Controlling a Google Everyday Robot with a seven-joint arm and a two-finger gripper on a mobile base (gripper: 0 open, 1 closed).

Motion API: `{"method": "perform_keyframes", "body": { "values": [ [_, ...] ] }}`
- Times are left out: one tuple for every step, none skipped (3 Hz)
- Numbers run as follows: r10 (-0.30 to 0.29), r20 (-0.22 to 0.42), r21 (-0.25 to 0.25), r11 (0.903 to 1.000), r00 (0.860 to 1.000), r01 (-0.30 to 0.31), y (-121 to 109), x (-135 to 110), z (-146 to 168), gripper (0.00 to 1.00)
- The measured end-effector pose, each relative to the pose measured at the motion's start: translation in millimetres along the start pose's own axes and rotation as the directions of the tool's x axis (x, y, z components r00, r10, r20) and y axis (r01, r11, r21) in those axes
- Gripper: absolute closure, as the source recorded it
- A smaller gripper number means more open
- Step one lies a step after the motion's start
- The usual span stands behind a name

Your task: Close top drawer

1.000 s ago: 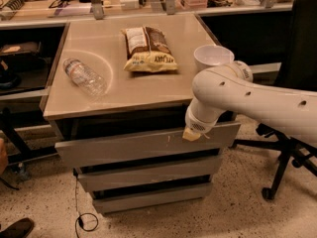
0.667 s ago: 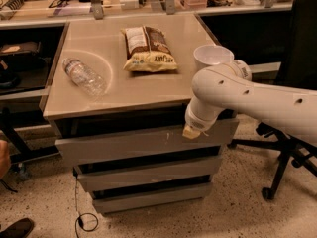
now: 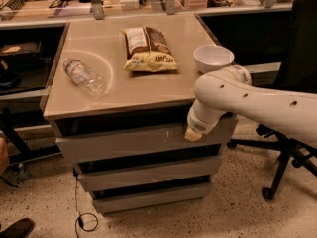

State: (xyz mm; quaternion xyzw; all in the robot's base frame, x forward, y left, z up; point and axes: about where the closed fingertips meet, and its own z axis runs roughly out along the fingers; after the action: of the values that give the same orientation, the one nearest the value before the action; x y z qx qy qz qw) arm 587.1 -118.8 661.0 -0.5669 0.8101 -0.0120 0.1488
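The top drawer [image 3: 124, 143], a wide grey wooden box with a flat front and no handle, sits directly under the tan rectangular surface [image 3: 163, 90] of the cabinet. It is the widest and tallest of the three grey fronts. Its face carries small white scuffs near the upper edge, right of centre. A dark gap shows between the drawer's top edge and the underside of the surface, and the front stands a little forward of the cabinet body.

The white robot arm comes in from the right, and the gripper [image 3: 192, 134], seen as a pale beige tip, rests against the right part of the drawer front, just below its top edge. How its jaws stand cannot be told from this view.

Below are the two narrower, shorter grey drawer fronts [image 3: 148, 173], each with a dark slot above it.

On the surface, a clear plastic water bottle [image 3: 85, 77] lies on its side at the left. A brown and yellow snack bag [image 3: 148, 48] lies flat near the middle. A round white bowl [image 3: 213, 58] stands upright at the right edge, just behind the arm. A black office chair [image 3: 290, 152] stands on the speckled floor to the right.
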Motion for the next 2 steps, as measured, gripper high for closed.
{"method": "perform_keyframes", "body": {
  "values": [
    [0.0,0.0,0.0,1.0,1.0,0.0,1.9,1.1,-0.6,1.0],
    [0.024,0.0,-0.036,0.9991,1.0,-0.024,12.5,11.5,-16.2,1.0]
  ]
}}
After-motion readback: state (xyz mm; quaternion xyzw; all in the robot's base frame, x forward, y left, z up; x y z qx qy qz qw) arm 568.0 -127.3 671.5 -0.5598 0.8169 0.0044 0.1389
